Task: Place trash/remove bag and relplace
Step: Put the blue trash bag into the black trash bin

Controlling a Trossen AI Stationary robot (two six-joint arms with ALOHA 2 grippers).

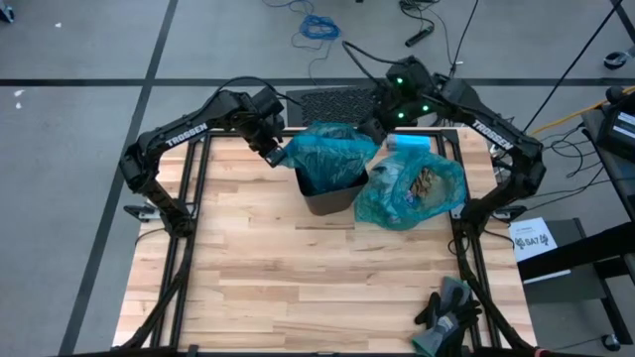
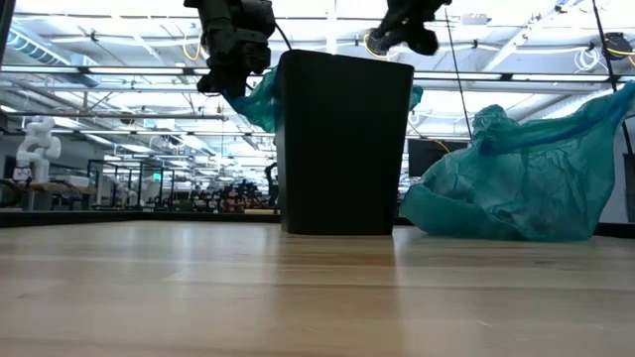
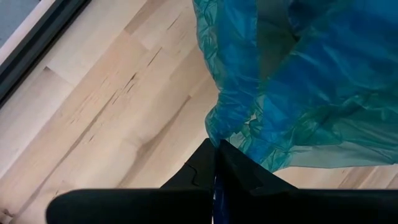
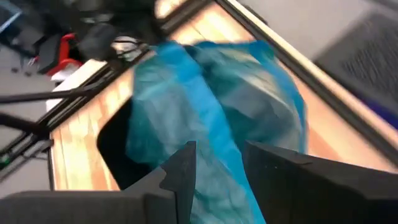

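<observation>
While a fresh teal bag (image 1: 332,149) is being draped over the black bin (image 1: 327,198) near the far edge of the table (image 1: 298,297), both arms work at the bin's rim. At the bin's left, the left gripper (image 1: 276,154) has its fingers (image 3: 208,163) pinched tight on a gathered edge of the bag, holding that side up level with the rim. Over the bin's far right corner hangs the right gripper (image 1: 375,127); its fingers (image 4: 180,171) stand partly apart and empty, above and clear of the bag film. Just right of the bin, touching it, lies the full bag (image 1: 412,190), open at the top, with the trash (image 1: 427,183) showing brown in its mouth. A pair of dark gloves (image 1: 448,307) lies well in front of the bin to the right.

The step in hand appears to be seating the new liner. To do it well, the left hold should probably stay firm while the right takes the opposite edge and draws it outward and down over the rim, keeping the mouth open so the film does not slump into the bin. The risk is tipping the light bin.
</observation>
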